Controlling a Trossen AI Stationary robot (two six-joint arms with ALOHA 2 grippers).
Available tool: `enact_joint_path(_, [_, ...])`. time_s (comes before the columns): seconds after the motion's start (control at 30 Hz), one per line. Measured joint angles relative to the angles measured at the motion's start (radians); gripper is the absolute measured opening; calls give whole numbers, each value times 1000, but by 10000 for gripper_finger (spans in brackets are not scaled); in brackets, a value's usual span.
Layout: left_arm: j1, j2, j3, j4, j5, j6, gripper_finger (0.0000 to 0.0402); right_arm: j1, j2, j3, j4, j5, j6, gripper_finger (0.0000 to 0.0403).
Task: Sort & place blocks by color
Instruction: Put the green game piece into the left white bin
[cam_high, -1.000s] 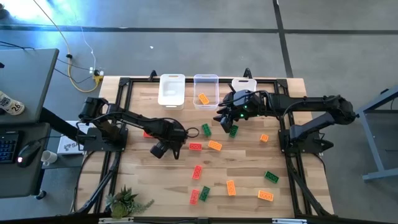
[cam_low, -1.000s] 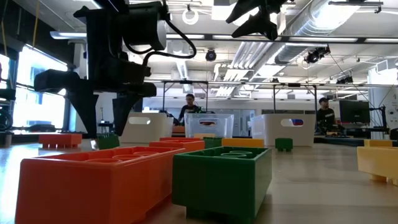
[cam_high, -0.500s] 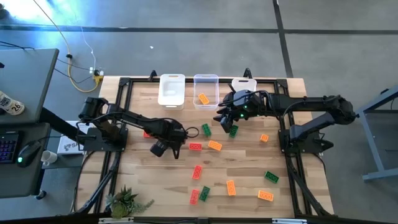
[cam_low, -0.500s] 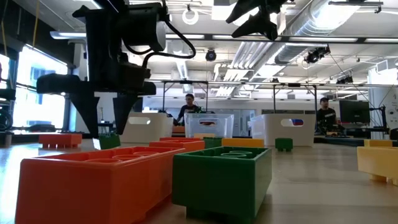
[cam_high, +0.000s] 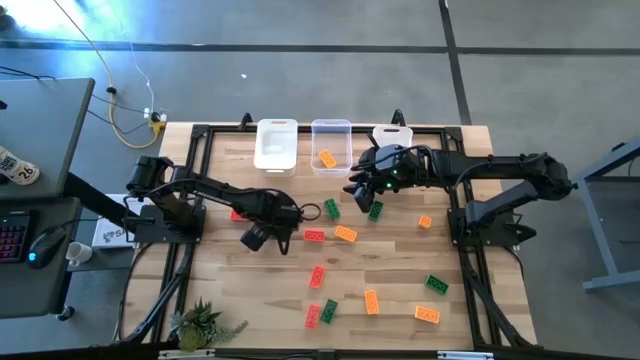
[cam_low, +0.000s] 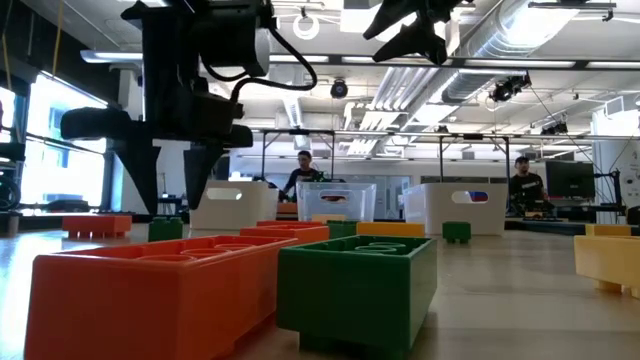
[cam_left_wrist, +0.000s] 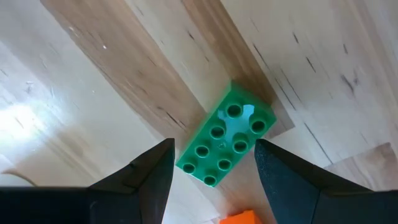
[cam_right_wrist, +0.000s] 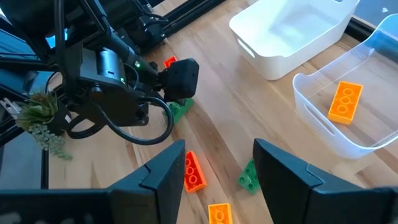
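Observation:
My left gripper (cam_left_wrist: 214, 148) points straight down, open, just above a green block (cam_left_wrist: 227, 142) that lies flat on the wooden table, studs up. Its two fingers stand on either side of the block's near end and touch nothing. The right wrist view shows the same green block (cam_right_wrist: 180, 110) under the left gripper (cam_right_wrist: 181, 79). My right gripper (cam_right_wrist: 217, 165) hangs open and empty, high over the table's far middle (cam_high: 365, 185). Several red, orange and green blocks lie scattered, among them a red block (cam_high: 314, 236) and an orange block (cam_high: 346, 234).
Three bins stand along the far edge: a white bin (cam_high: 276, 145), a clear bin (cam_high: 331, 135) holding one orange block (cam_high: 327, 159), and a third bin (cam_high: 393, 133) partly under the right arm. A small plant (cam_high: 205, 322) sits at the near left corner. People (cam_low: 304, 170) are in the room beyond.

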Motion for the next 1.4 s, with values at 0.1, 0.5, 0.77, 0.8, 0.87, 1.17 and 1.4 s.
enact_joint_path(0.1, [0,0,0,-10,0,41,211,0,0,0,-2,0,0,178])
enact_joint_path(0.5, [-13,0,0,-7,-10,170,211,0,0,0,-2,0,4,178])
enact_joint_path(0.77, [-51,34,-1,-6,-53,199,211,0,0,0,-2,0,4,178])
enact_joint_path(0.8, [-55,49,0,0,-81,199,211,0,0,0,-2,0,4,178])
enact_joint_path(0.87, [-55,82,-1,-1,-124,198,211,0,0,0,-1,0,4,178])
enact_joint_path(1.17, [-57,161,4,-9,-187,142,211,3,0,1,-2,-4,5,178])
enact_joint_path(1.4, [-55,150,1,-5,-188,78,182,3,0,1,-2,4,4,178])
